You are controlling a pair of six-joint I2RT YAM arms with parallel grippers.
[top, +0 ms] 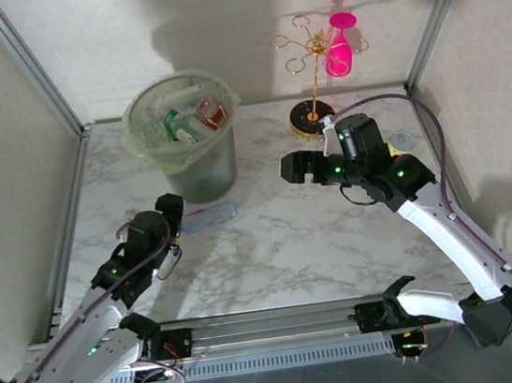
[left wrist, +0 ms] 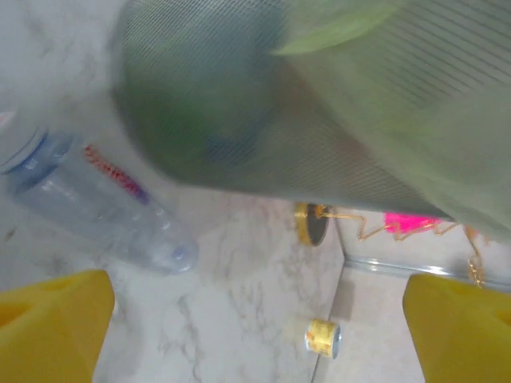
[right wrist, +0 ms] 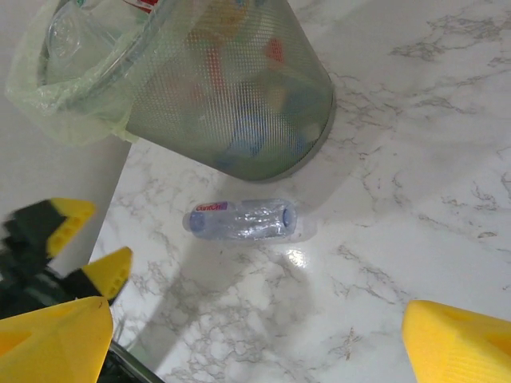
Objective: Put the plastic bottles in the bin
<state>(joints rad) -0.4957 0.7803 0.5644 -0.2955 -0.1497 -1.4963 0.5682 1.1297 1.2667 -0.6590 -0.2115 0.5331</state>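
Note:
The pale-green bin [top: 185,154] stands at the back left with several bottles [top: 188,120] inside it. Its mesh-like wall looms close in the left wrist view [left wrist: 319,104] and shows at the top of the right wrist view [right wrist: 223,96]. One clear bottle with a blue and red label [top: 209,218] [left wrist: 96,199] [right wrist: 239,221] lies on its side on the table just in front of the bin. My left gripper [top: 173,209] [left wrist: 255,335] is open beside that bottle's left end, nothing between its fingers. My right gripper [top: 289,167] [right wrist: 255,351] hangs open above mid-table, well right of the bottle.
A gold wire stand [top: 309,52] with a pink goblet [top: 340,43] stands at the back right. A small tan cup with a pale blue lid [top: 402,141] [left wrist: 323,337] lies near the right wall. The left arm's yellow fingers [right wrist: 76,223] show at the left of the right wrist view.

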